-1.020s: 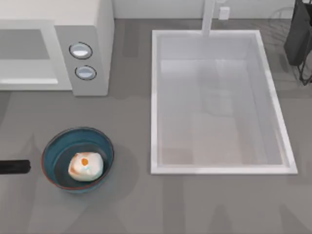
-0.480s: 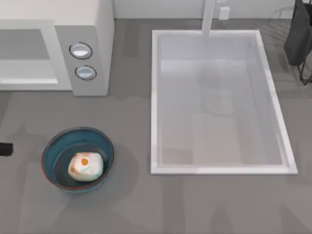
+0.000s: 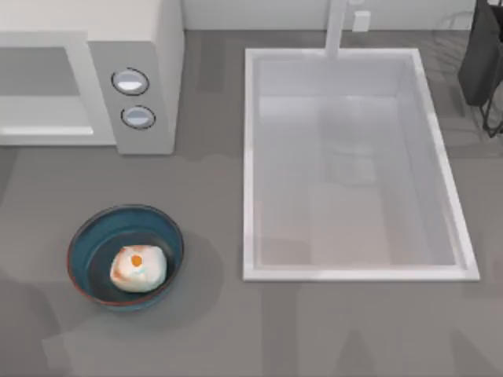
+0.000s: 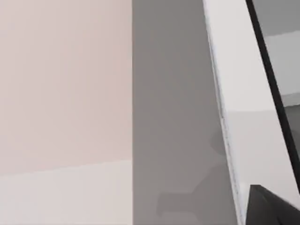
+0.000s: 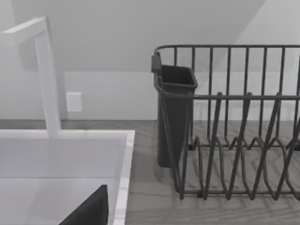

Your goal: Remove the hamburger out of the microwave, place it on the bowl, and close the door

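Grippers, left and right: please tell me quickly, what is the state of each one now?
Left gripper: cannot be told; the hamburger lies in the bowl, not held.
Right gripper: cannot be told.

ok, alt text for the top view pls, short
Overhead view of a grey table: a hamburger sits in a teal bowl at the lower left. Above it stands a white microwave with two round dials and its grey cavity visible; a large white sink fills the right half, with a dark dish rack at the upper right corner.
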{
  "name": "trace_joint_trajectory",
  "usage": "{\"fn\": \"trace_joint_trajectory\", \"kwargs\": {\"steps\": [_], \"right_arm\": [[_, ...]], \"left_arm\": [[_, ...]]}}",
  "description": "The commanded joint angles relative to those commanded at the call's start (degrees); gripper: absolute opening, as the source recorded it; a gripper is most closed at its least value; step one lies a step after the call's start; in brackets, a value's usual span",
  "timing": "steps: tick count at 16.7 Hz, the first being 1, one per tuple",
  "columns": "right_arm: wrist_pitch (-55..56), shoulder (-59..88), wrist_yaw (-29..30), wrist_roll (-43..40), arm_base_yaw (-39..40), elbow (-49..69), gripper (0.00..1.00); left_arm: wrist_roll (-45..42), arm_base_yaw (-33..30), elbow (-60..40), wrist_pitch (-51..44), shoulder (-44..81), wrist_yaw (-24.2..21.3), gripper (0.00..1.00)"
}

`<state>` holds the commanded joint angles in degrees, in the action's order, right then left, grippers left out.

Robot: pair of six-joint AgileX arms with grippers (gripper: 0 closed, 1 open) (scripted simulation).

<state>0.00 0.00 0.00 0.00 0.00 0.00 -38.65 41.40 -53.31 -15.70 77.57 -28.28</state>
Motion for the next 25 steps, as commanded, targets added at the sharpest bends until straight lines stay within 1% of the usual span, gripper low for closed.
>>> {"fn": "trace_joint_trajectory", "kwargs": {"steps": [2, 4, 7, 10, 15, 17, 23, 25], "right_arm": [[0.00, 0.00, 0.00, 0.00, 0.00, 0.00, 1.00], [0.00, 0.00, 0.00, 0.00, 0.00, 0.00, 1.00], [0.00, 0.00, 0.00, 0.00, 0.00, 0.00, 1.00], [0.00, 0.00, 0.00, 0.00, 0.00, 0.00, 1.00], [0.00, 0.00, 0.00, 0.00, 0.00, 0.00, 1.00], [0.00, 0.00, 0.00, 0.00, 0.00, 0.00, 1.00], [0.00, 0.00, 0.00, 0.00, 0.00, 0.00, 1.00], [0.00, 0.00, 0.00, 0.00, 0.00, 0.00, 1.00]], "left_arm": [[-4.92, 7.00, -9.82, -8.59, 8.94, -3.94, 0.00], [-8.84, 12.01, -17.47, -16.35, 15.80, -6.78, 0.00], [-12.70, 16.74, -24.50, -24.86, 21.77, -9.23, 0.00], [-14.43, 18.88, -26.84, -28.23, 23.51, -10.29, 0.00], [-14.40, 18.65, -26.55, -27.90, 23.38, -10.12, 0.00], [-14.40, 18.65, -24.86, -25.83, 24.08, -10.13, 0.00], [-14.61, 18.91, -14.58, -9.91, 28.88, -10.33, 0.00], [-14.69, 19.01, -12.17, -6.95, 30.08, -10.40, 0.00]]}}
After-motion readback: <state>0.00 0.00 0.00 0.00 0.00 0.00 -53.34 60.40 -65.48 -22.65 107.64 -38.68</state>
